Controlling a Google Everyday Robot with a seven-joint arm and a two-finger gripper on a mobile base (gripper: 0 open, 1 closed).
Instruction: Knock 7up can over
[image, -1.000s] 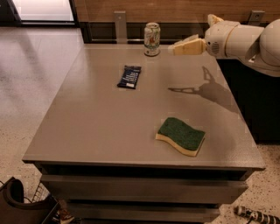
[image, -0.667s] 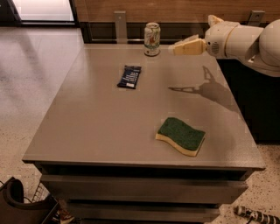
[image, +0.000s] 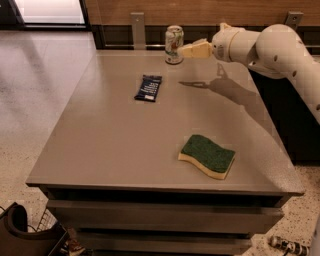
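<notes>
Three objects sit on the table (image: 110, 150): nearest a green-and-yellow sponge (image: 207, 156), then a dark blue packet (image: 148, 88), and at the far edge the 7up can (image: 173, 45), upright. The gripper (image: 186, 49), fingers wide open, hovers just beside the can, so the knock is not yet done.

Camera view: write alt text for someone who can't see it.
A white robot arm holds its gripper beside an upright 7up can at the far edge of a grey table. A dark blue packet and a green-topped sponge lie nearer the camera.
</notes>
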